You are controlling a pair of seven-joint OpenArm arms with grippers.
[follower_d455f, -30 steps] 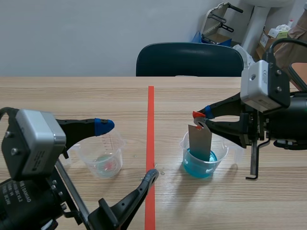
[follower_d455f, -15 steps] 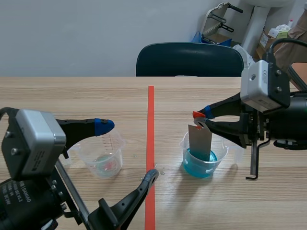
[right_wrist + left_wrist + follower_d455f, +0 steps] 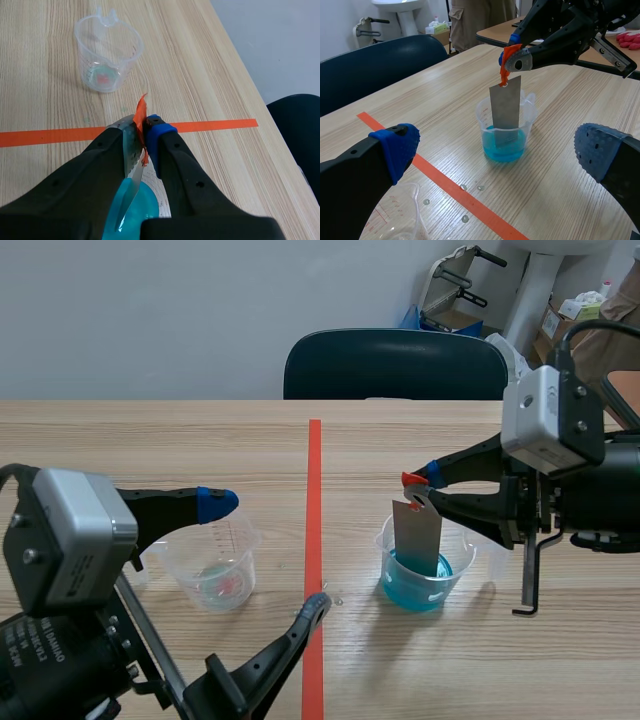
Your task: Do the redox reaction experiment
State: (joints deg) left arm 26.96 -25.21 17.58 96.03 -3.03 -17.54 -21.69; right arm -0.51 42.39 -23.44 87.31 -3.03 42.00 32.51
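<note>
Right arm: comes in level from the right, above the counter (image 3: 150, 440), with its fingers pointing toward the middle.
Right pincer (image 3: 425, 487): closed narrow on the orange tag (image 3: 411, 480), which is pinched between the two fingertips over the blue-liquid beaker (image 3: 425, 585).
Metal plate (image 3: 417, 535): hangs upright from the tag, with its lower end inside the blue-liquid beaker and down in the blue liquid.
Blue-liquid beaker: stands on the counter just right of the tape line (image 3: 314, 490), under the right pincer.
Left arm: low at the near left, angled toward the middle.
Left pincer (image 3: 265, 555): spread wide and holding nothing. One blue-padded finger is over the clear beaker (image 3: 212, 570), the other is low beside the tape line.
Clear beaker: stands on the counter left of the tape line, well apart from the blue-liquid beaker, with a faint reddish trace at its bottom.
Droplets (image 3: 465, 187): a few on the counter beside the tape line.
Chair (image 3: 395, 365): dark, at the far edge of the counter.
Change: none that shows. Both arms, the metal plate and both beakers sit as they did a second ago.
</note>
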